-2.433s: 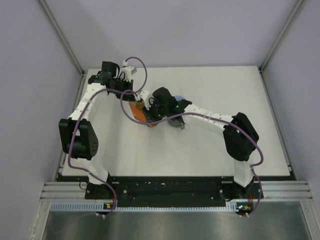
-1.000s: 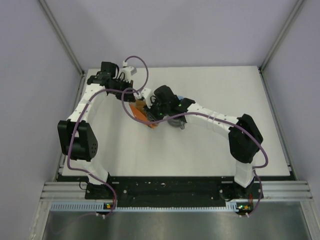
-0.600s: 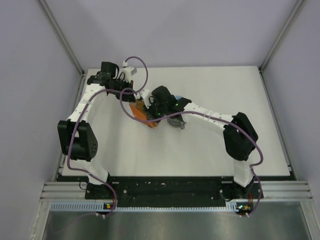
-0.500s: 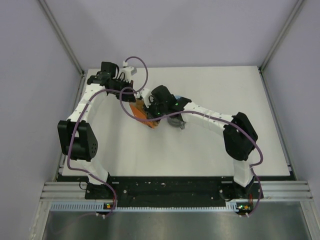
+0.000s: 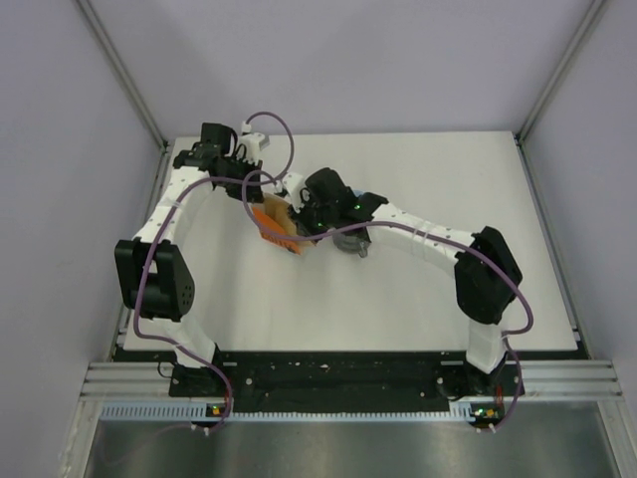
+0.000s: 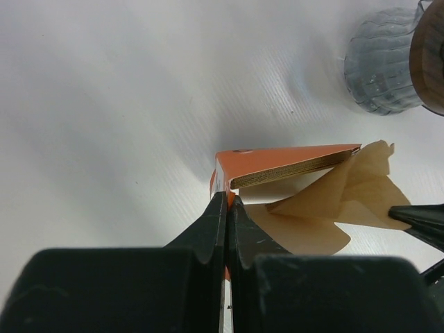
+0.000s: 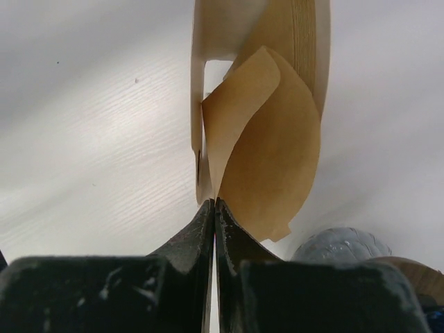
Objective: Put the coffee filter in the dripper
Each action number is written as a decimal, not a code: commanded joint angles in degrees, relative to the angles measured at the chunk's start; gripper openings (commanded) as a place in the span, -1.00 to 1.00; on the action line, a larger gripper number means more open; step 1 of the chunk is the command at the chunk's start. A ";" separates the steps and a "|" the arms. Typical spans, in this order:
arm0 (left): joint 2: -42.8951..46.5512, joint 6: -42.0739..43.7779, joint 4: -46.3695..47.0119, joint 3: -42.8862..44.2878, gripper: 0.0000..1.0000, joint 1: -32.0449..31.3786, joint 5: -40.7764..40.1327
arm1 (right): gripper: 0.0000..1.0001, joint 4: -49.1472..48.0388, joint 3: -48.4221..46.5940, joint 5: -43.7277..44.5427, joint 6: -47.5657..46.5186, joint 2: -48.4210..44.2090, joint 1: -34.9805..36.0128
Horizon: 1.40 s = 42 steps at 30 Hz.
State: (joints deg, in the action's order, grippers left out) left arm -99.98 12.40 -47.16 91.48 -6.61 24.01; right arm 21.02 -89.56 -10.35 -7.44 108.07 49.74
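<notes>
My left gripper (image 6: 227, 198) is shut on a corner of the orange pack (image 6: 277, 158), which holds a stack of tan filters. One coffee filter (image 7: 270, 146) sticks out of the pack, and my right gripper (image 7: 214, 201) is shut on its edge. The same filter shows in the left wrist view (image 6: 326, 208), with a right fingertip (image 6: 420, 218) at it. The dark-brown dripper (image 6: 431, 55) sits on the clear grey cup (image 6: 381, 66), just beyond the pack. In the top view both grippers meet at the pack (image 5: 269, 221), and the right arm hides most of the dripper.
The grey cup (image 5: 350, 244) stands mid-table under the right forearm, and shows in the right wrist view (image 7: 340, 246). The white table (image 5: 448, 179) is walled at the sides and back. The left arm's purple cable (image 5: 274, 129) loops above the pack.
The orange pack has shifted a little to the left and shows more of its face. The right arm's elbow has swung slightly right. The left gripper stays shut, and the right one has closed.
</notes>
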 commanded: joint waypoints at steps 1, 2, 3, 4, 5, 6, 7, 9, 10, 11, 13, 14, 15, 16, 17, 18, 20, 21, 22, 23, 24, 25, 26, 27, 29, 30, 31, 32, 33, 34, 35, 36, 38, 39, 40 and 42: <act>1.11 -0.10 1.89 0.72 -1.00 0.11 -1.86 | -1.00 -1.33 0.61 -0.90 -0.55 -5.41 0.19; 0.85 -0.01 2.07 0.80 -1.00 0.11 -1.86 | -1.00 -1.50 0.70 -1.07 -0.64 -5.50 0.27; 0.58 -0.01 2.16 0.80 -1.00 0.11 -2.12 | -1.00 -1.42 0.70 -1.16 -0.73 -5.59 0.27; 0.41 -0.01 2.24 0.80 -1.00 0.11 -2.39 | -1.00 -1.33 0.79 -1.16 -0.82 -5.68 0.27; 0.23 0.08 2.42 0.80 -1.00 0.19 -2.91 | -1.00 -1.41 0.79 -1.25 -0.91 -5.77 0.19; 0.05 0.25 2.51 0.80 -1.00 0.20 -3.26 | -1.00 -1.42 0.88 -1.34 -0.99 -6.03 0.19; -0.12 0.43 2.51 0.80 -1.00 0.20 -3.70 | -1.00 -1.33 0.88 -1.34 -1.08 -6.29 0.27; -0.56 0.60 3.03 0.89 -1.00 0.46 -4.49 | -1.00 -1.33 0.97 -1.52 -1.17 -6.73 0.19; -0.74 0.78 3.30 0.89 -1.00 0.72 -4.76 | -1.00 -1.33 0.97 -1.60 -1.17 -7.43 0.27; -1.00 0.78 3.65 0.89 -1.00 1.07 -5.02 | -1.00 -1.33 0.88 -1.60 -1.17 -7.87 0.27; -1.53 0.78 4.35 1.15 -1.00 1.77 -5.90 | -1.00 -1.24 0.97 -1.78 -1.26 -9.27 0.19; -1.88 0.61 4.70 1.33 -1.00 2.21 -6.25 | -1.00 -1.24 0.88 -1.87 -1.35 -9.89 0.19; -2.14 0.52 4.97 1.42 -1.00 2.65 -6.34 | -1.00 -1.07 0.79 -2.04 -1.61 -10.68 0.19; -2.49 0.17 5.32 1.42 -1.00 3.09 -6.17 | -1.00 -0.89 0.70 -2.22 -1.87 -11.47 0.19; -2.76 -0.01 5.84 1.42 -1.00 3.44 -5.99 | -1.00 -0.63 0.53 -2.22 -2.14 -12.26 0.19; -2.93 -0.01 6.37 1.33 -1.00 3.62 -5.91 | -1.00 -0.19 0.26 -2.13 -2.40 -12.71 0.19; -3.37 -0.01 7.42 0.98 -1.00 3.89 -6.17 | -1.00 1.48 -0.61 -1.52 -3.28 -13.41 0.19; -3.64 -0.01 7.86 0.80 -1.00 3.97 -6.17 | -1.00 2.53 -1.05 -0.82 -3.80 -13.76 0.19; -3.81 -0.10 8.39 0.63 -1.00 4.15 -6.08 | -1.00 3.58 -1.49 -0.12 -4.42 -14.11 0.27; -3.90 -0.10 9.01 0.28 -1.00 4.24 -6.08 | -1.00 4.29 -1.76 0.76 -5.03 -14.55 0.27; -3.99 -0.10 9.53 0.01 -1.00 4.24 -5.99 | -1.00 4.99 -2.02 1.47 -5.65 -15.08 0.19; -3.99 -0.01 10.24 -0.42 -1.00 4.33 -5.99 | -1.00 5.52 -2.28 1.91 -6.18 -15.43 0.19; -3.99 0.25 10.85 -0.86 -1.00 4.33 -5.91 | -1.00 6.22 -2.46 2.26 -6.70 -15.87 0.19; -4.08 0.34 11.38 -1.30 -1.00 4.33 -5.82 | -1.00 7.36 -2.81 2.70 -7.06 -16.22 0.19; -4.25 0.69 12.26 -2.01 -1.00 4.33 -5.38 | -1.00 8.60 -3.43 4.19 -8.46 -17.10 0.19; -4.25 0.95 12.52 -2.36 -1.00 4.33 -5.20 | -1.00 8.86 -3.34 5.15 -9.07 -17.54 0.19; -4.34 1.39 12.61 -2.62 -1.00 4.33 -4.85 | -1.00 9.22 -3.25 6.03 -9.69 -18.07 0.19; -4.52 1.92 12.44 -2.80 -1.00 4.33 -4.24 | -1.00 9.39 -3.08 6.83 -10.31 -18.59 0.27; -4.52 2.01 12.18 -2.89 -1.00 4.33 -4.06 | -1.00 9.66 -2.90 7.44 -11.09 -18.95 0.19; -4.52 2.36 12.18 -3.06 -1.00 4.33 -3.97 | -1.00 9.92 -2.82 7.88 -11.71 -19.47 0.19; -4.34 2.45 12.18 -3.33 -1.00 4.33 -4.06 | -1.00 10.27 -2.81 8.15 -12.07 -19.83 0.19; -4.34 2.80 12.18 -3.59 -0.97 4.33 -3.97 | -1.00 10.53 -2.81 8.41 -12.50 -19.92 0.27; -3.99 3.41 12.09 -3.94 -0.86 4.33 -3.36 | -1.00 10.97 -2.90 9.11 -13.38 -20.62 0.19; -3.90 3.85 11.83 -4.03 -0.76 4.33 -2.92 | -1.00 11.24 -2.90 9.55 -13.91 -21.06 0.27; -3.64 4.64 11.13 -3.77 -0.58 4.33 -1.44 | -1.00 11.68 -2.90 10.17 -15.22 -21.41 0.19; -3.29 5.00 9.72 -3.33 -0.34 4.33 -0.46 | -1.00 12.12 -2.64 11.57 -17.59 -22.29 0.19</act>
State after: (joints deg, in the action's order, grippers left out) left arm -104.42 15.42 -36.75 87.94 -2.42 20.10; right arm 32.45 -89.78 -2.00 -20.29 89.58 49.74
